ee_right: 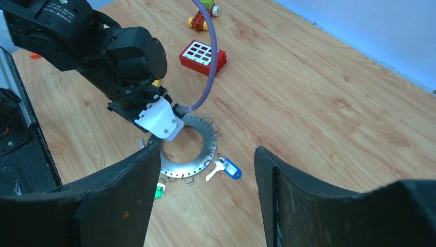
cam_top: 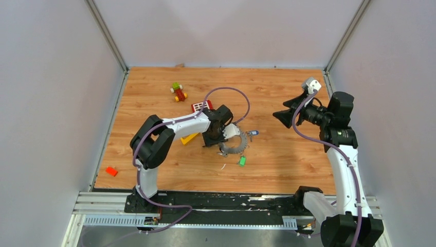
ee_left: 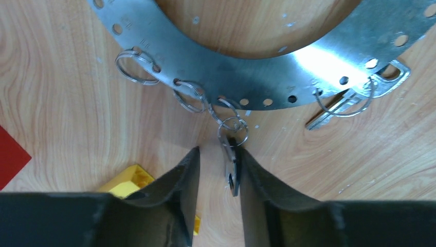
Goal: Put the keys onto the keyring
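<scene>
My left gripper point(ee_left: 218, 151) is unclenched, key point(ee_left: 234, 172) loose between the jaws at bottom centre, just below the keyring point(ee_left: 247, 87) edge.

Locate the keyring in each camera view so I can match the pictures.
Top external: keyring lies near the picture's centre.
Left wrist: its band arcs across the top.
Right wrist: lower centre, left of the middle.
Shared landmark: yellow block, just left of the ring in top external, lower left in left wrist, a sliver at upper left in right wrist.
</scene>
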Action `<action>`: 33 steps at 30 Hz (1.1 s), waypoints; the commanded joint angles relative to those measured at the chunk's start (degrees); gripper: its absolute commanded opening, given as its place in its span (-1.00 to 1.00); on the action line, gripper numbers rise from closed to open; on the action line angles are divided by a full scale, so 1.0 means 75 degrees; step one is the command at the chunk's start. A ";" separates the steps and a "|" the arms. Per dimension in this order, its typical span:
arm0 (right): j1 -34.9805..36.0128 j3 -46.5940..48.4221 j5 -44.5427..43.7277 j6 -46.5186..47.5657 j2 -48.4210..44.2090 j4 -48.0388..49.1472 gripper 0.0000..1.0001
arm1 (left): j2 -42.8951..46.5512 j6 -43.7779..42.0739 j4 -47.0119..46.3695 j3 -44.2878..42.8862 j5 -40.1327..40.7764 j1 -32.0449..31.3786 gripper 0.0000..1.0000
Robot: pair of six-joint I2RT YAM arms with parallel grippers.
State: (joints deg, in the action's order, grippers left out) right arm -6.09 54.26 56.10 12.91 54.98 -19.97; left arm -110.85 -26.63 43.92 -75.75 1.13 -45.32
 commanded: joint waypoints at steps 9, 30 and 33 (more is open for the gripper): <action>-0.0032 0.0227 -0.0588 -0.0012 -0.0137 -0.0053 0.59 | 0.1666 0.0056 -0.0251 0.0847 -0.0163 0.0133 0.74; -0.0032 0.0352 -0.3281 0.0575 -0.0225 -0.0737 1.00 | 0.7872 0.1968 -0.5573 0.4451 -0.0576 0.3697 1.00; -0.0032 0.0207 -0.3184 0.0498 -0.0441 -0.0680 1.00 | 0.8251 0.2454 -0.5680 0.4527 -0.0828 0.4408 1.00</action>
State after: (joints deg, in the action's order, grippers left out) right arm -6.09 54.70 34.68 18.15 54.35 -25.06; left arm -52.56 -15.35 10.09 -42.06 -5.30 -17.78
